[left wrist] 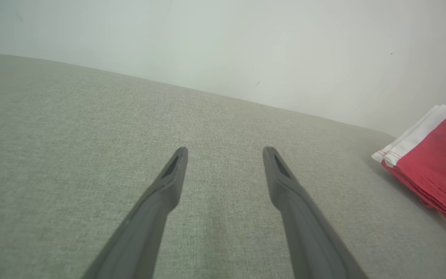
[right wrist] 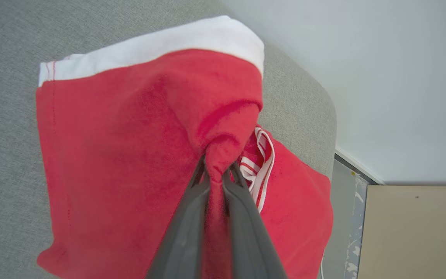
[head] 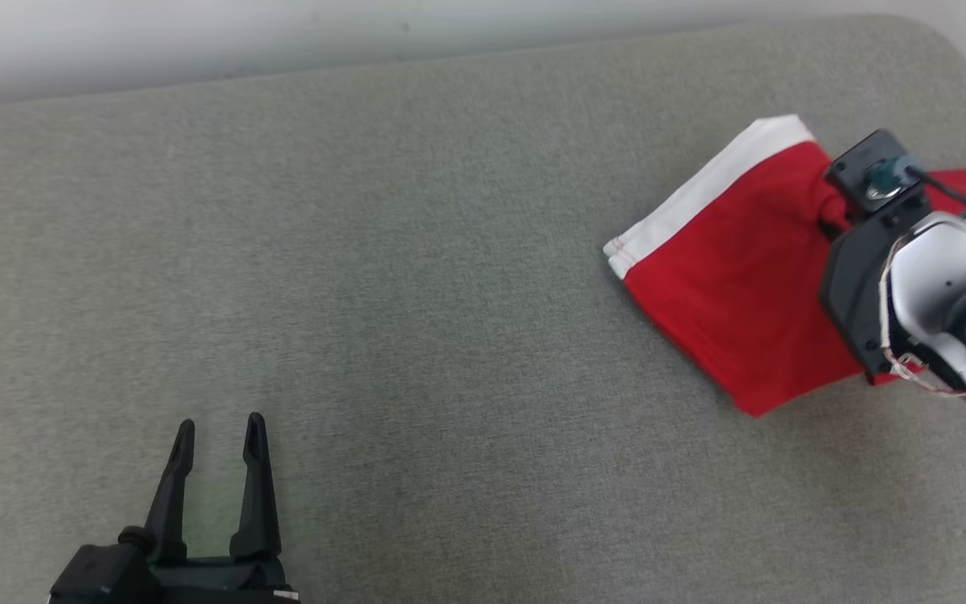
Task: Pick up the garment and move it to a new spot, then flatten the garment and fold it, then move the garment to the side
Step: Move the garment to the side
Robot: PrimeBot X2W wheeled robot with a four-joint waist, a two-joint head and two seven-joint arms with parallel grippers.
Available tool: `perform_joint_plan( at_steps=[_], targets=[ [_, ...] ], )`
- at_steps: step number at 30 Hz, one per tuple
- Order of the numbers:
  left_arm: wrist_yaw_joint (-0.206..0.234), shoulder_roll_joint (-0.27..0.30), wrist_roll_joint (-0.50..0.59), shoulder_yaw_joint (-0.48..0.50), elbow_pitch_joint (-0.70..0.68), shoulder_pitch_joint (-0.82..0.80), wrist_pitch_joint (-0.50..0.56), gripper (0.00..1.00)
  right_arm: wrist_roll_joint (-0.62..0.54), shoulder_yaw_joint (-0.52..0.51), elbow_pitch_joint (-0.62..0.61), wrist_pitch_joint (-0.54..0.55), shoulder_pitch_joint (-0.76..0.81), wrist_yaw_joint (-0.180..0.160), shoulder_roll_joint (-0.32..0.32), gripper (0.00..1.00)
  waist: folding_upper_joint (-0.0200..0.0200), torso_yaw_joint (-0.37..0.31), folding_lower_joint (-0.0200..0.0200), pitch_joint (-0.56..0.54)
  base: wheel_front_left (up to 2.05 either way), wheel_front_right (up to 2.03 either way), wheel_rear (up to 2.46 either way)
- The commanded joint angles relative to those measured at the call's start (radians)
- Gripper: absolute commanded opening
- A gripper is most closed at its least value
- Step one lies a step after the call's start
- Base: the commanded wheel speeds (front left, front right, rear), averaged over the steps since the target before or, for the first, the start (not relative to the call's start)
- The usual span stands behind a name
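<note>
Head view: the left gripper [head: 221, 421] has its two long dark fingers spread apart with nothing between them, over a grey-green woven upholstered surface [head: 416, 277]. The red cloth garment with a broad white hem band [head: 726, 277] lies well away from these jaws, far out beyond the right-hand finger and farther forward. The right gripper [head: 831, 225] is at the garment's far side. Its dark housing and pale forearm [head: 944, 268] cover part of the cloth, and a bunched fold of red fabric meets its fingers. A pale wall [head: 198, 33] runs behind the surface.

Left wrist view: both fingers stand wide open above bare upholstery. The garment is off to the right of the right-hand finger, well apart from it, with its white band turned towards the wall and its layered red edges stacked on the surface.

Right wrist view: the jaws are closed on a gathered pinch of red cloth, which puckers right at the fingertips. The white band lies ahead of the tips. A red-and-white striped trim [right wrist: 263, 162] sits just beside the right-hand finger. Beyond it are the cushion's rounded edge, a grey floor [right wrist: 343, 232] and a beige panel [right wrist: 412, 232].
</note>
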Motion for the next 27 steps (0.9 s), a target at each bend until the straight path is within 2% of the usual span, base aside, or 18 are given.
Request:
perform_joint_plan(
  at_steps=[1,11,18,27],
  targets=[
    [-0.002,0.001,0.010,0.004,-0.007,-0.016,-0.003,1.00,0.010,-0.010,0.005,-0.015,-0.017,0.000,-0.009,0.00,-0.0001,-0.048,-0.0001,0.052,0.00,0.00,0.00],
    [-0.017,0.001,0.068,0.012,-0.029,-0.044,-0.003,1.00,-0.018,-0.127,0.084,-0.092,-0.014,0.000,-0.072,0.00,-0.0001,-0.096,-0.0001,0.116,0.00,0.00,0.00],
    [-0.024,0.012,0.093,-0.001,-0.038,-0.071,-0.003,1.00,-0.059,-0.148,0.196,-0.187,-0.044,0.000,-0.135,0.00,-0.0001,-0.078,-0.0001,0.156,0.00,0.00,0.00],
    [-0.025,0.026,0.108,-0.007,-0.054,-0.093,-0.003,1.00,-0.104,-0.284,0.398,-0.269,-0.054,0.000,-0.098,0.00,-0.0001,-0.030,-0.0001,0.210,0.00,0.00,0.00]
  ],
)
